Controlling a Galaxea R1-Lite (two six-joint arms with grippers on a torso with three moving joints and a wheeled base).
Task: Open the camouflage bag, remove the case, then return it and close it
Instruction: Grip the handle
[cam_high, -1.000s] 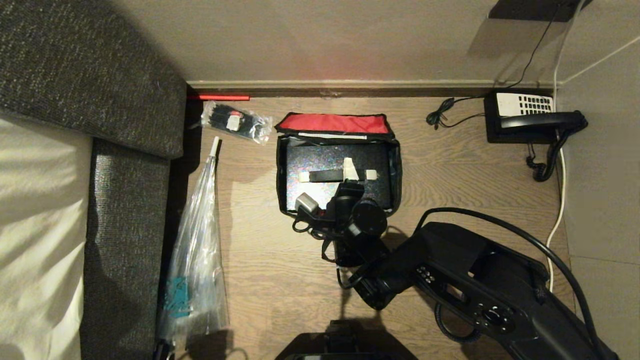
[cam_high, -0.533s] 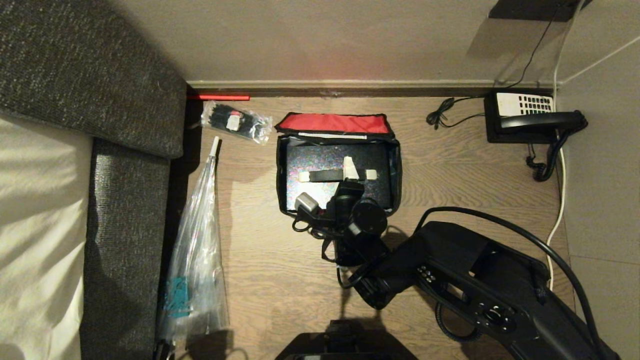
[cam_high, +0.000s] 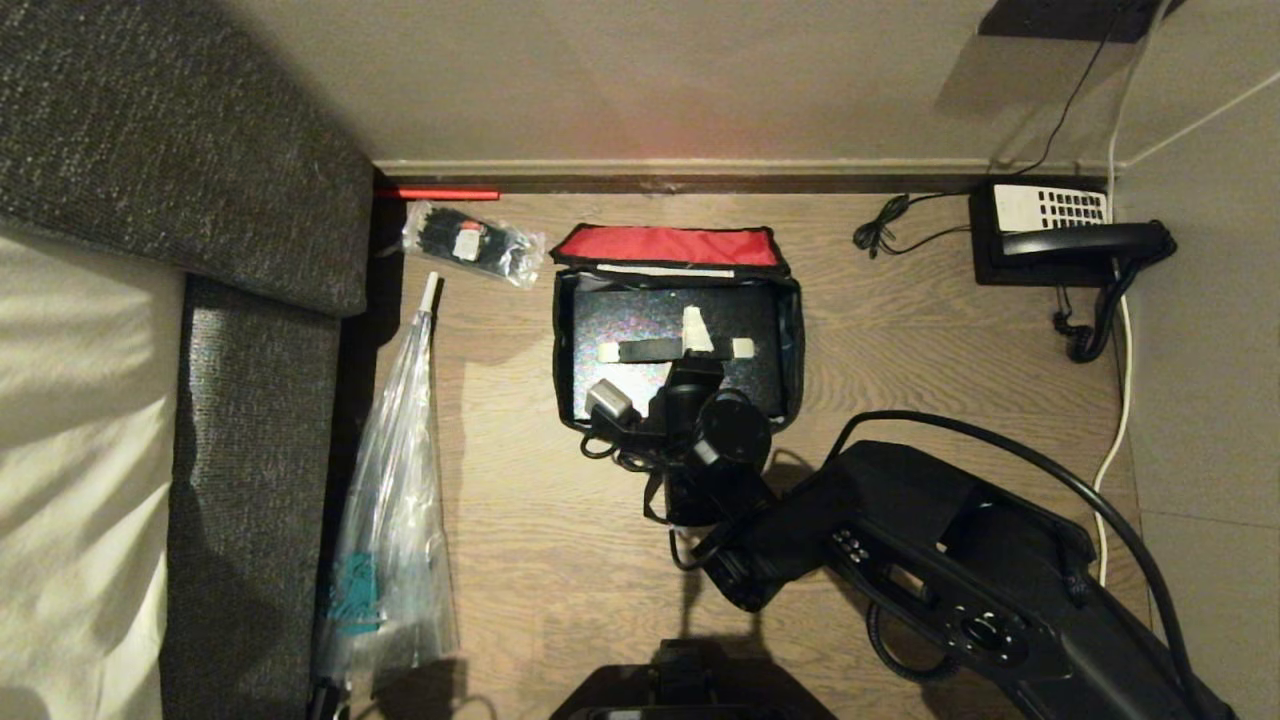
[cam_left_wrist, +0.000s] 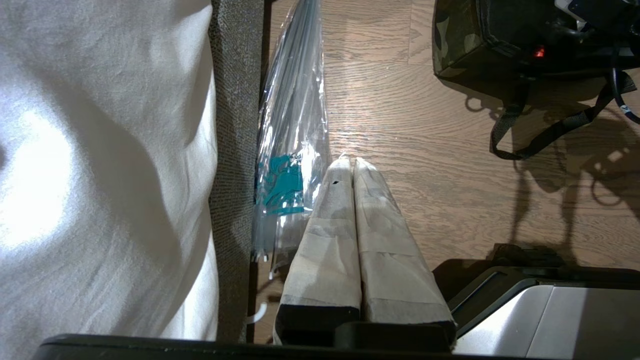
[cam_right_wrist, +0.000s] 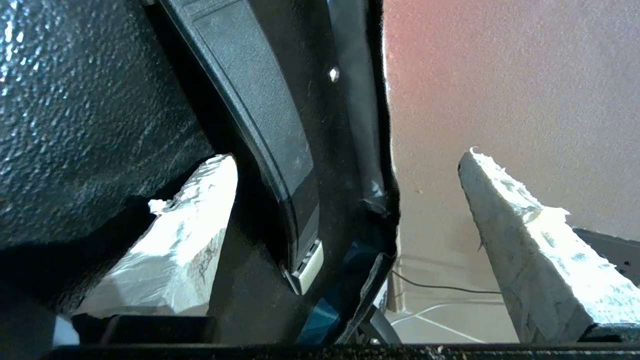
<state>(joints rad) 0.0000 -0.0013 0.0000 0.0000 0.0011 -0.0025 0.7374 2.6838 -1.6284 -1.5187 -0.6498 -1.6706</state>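
Right arm covers case near edge; telephone keys illegible.

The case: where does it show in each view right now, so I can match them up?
Head view: the case lies in the open camouflage bag, centre.
Left wrist view: not seen; only the bag's outer corner.
Right wrist view: its speckled face and handle, between the right pincer fingers.
Shared landmark: the bag.

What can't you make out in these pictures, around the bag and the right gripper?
- Head view: the right gripper hangs over the case, and the arm hides the case's near edge.
- Right wrist view: the case handle runs between the open fingers; contact cannot be told.
- Left wrist view: the camouflage bag is cut off by the edge.
- Head view: the small packet's contents are too small to tell.
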